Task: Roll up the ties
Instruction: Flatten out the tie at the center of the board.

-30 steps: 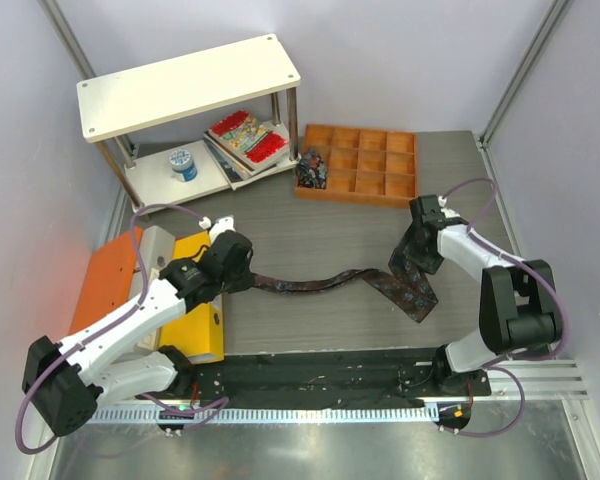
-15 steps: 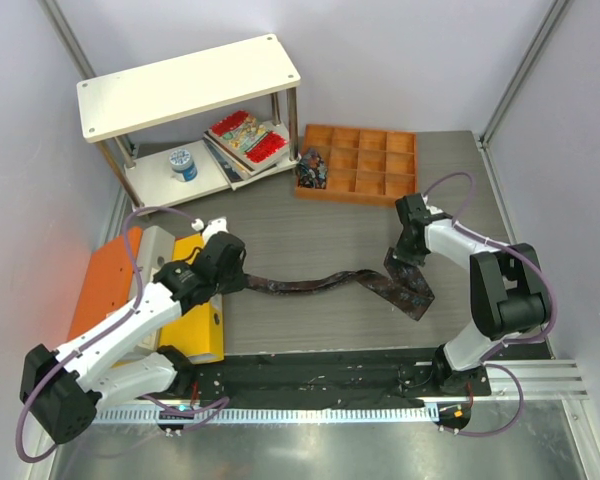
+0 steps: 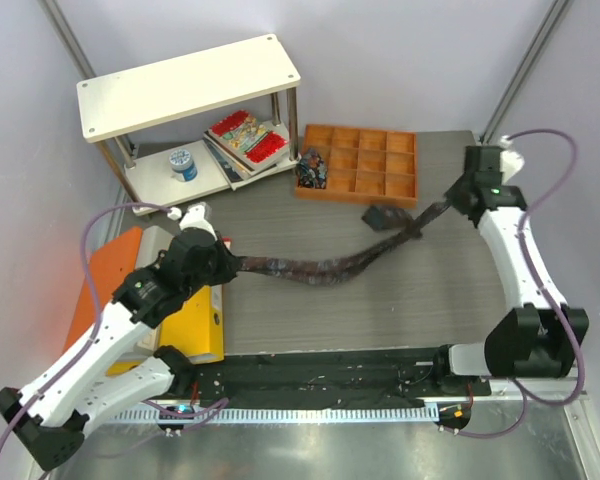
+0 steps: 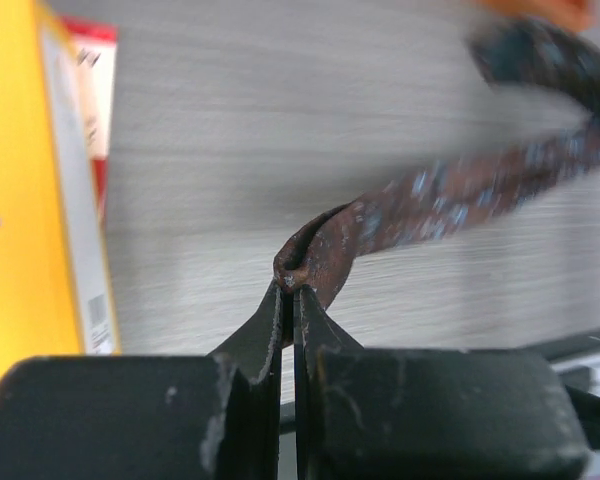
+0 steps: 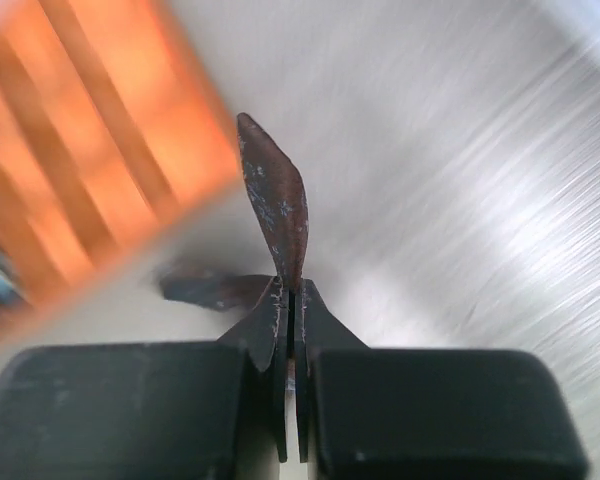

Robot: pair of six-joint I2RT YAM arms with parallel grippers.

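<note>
One dark tie (image 3: 325, 268) with small blue and red specks hangs stretched between my two grippers, above the grey table (image 3: 400, 300). My left gripper (image 3: 227, 263) is shut on its narrow end, which bunches at the fingertips (image 4: 293, 284) while the tie (image 4: 450, 195) runs off to the right. My right gripper (image 3: 448, 205) is shut on the wide end near the back right. A pointed flap of the tie (image 5: 275, 200) stands above that gripper (image 5: 293, 292). Another flap (image 3: 385, 216) hangs near the orange tray.
An orange compartment tray (image 3: 365, 160) at the back holds a dark patterned bundle (image 3: 311, 168) in its left corner. A white shelf (image 3: 185, 85) at the back left carries books (image 3: 245, 138) and a blue spool (image 3: 183, 162). Yellow (image 3: 198, 305) and orange (image 3: 105, 285) boxes lie on the left.
My right gripper has shut on the tie's wide end and carried it up and to the back right. My left gripper stayed shut and rose, so the tie now stretches out.
</note>
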